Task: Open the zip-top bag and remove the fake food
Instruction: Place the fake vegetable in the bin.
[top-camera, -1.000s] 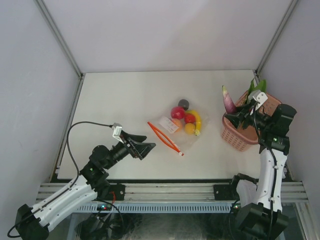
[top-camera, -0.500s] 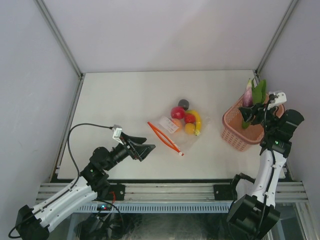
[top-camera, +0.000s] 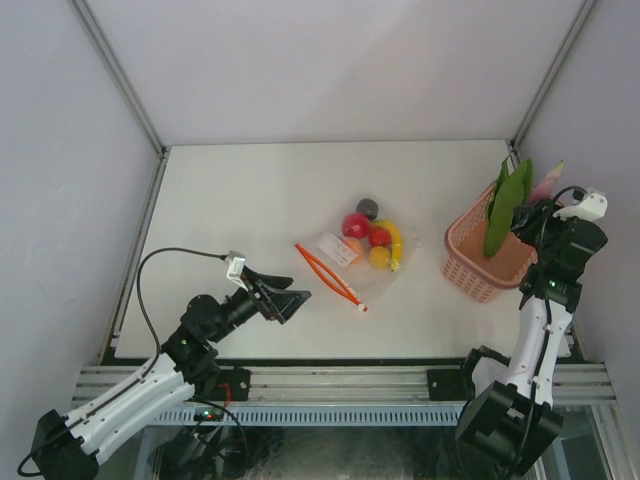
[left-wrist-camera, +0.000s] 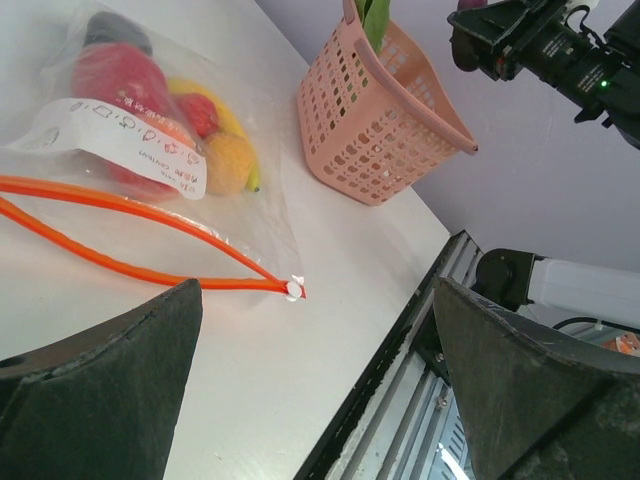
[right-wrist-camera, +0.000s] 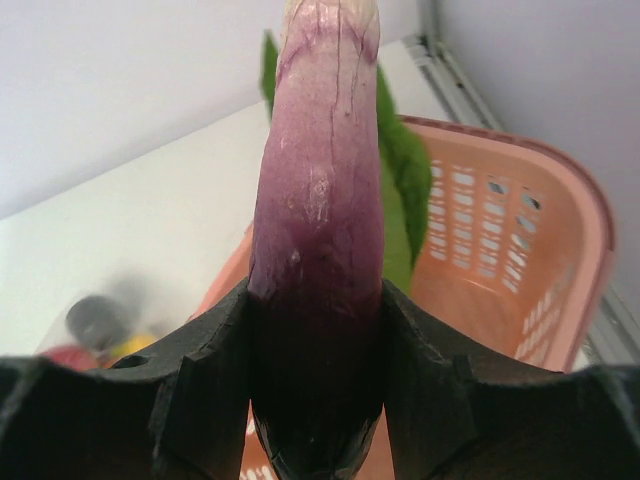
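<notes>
Right gripper (right-wrist-camera: 316, 345) clamped on purple vegetable (right-wrist-camera: 318, 180) above basket (right-wrist-camera: 565, 235) edge; a loose pinch could drop it outside. Left gripper (left-wrist-camera: 318, 370) spread, empty, near bag (left-wrist-camera: 130, 150).

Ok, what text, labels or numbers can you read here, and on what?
White label on the zip-top bag: dark printed characters, too blurred to read.
Pink basket, purple vegetable in the right pincer: no text visible.
</notes>
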